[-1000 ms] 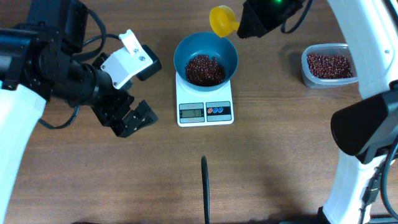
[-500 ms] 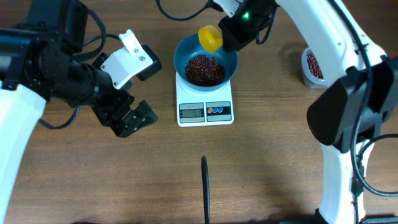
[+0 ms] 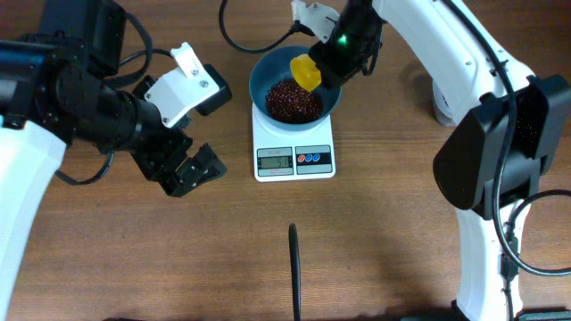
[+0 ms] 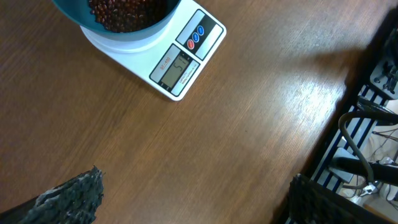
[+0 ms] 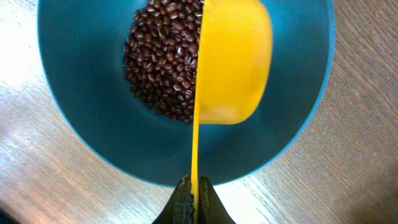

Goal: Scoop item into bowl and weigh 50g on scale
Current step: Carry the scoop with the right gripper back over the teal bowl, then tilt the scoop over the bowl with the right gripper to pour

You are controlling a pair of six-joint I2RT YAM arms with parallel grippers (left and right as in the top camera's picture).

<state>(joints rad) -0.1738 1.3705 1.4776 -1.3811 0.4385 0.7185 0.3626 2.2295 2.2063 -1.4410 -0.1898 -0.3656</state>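
The right gripper [image 5: 193,200] has its fingers clenched on the thin handle of a yellow scoop [image 5: 233,62]. The scoop hangs inside the blue bowl [image 5: 81,124], rolled on its side, with its mouth turned toward the beans [image 5: 163,62]. We cannot see whether any beans are left in it. The beans lie heaped in the bottom of the bowl, and the bowl sits on the white scale [image 3: 294,159].

We judge the step in hand to be tipping a scoopful into the bowl. The next move calls for reading the display [image 4: 177,67], which shows a number starting with 5. If the weight is short, the scoop must lift clear of the rim and go back for more. If it is near the target, only a few beans should be shaken in.

The scoop is close to the bowl's far wall, and a nudge there could shift the bowl or upset the reading. The way out is straight up.

The left gripper [image 3: 192,174] hovers over bare table [image 3: 384,250] to the left of the scale, fingers spread and holding nothing. It is well apart from the bowl. The table in front of the scale is open, apart from a dark strip [image 3: 293,267] near the front edge.
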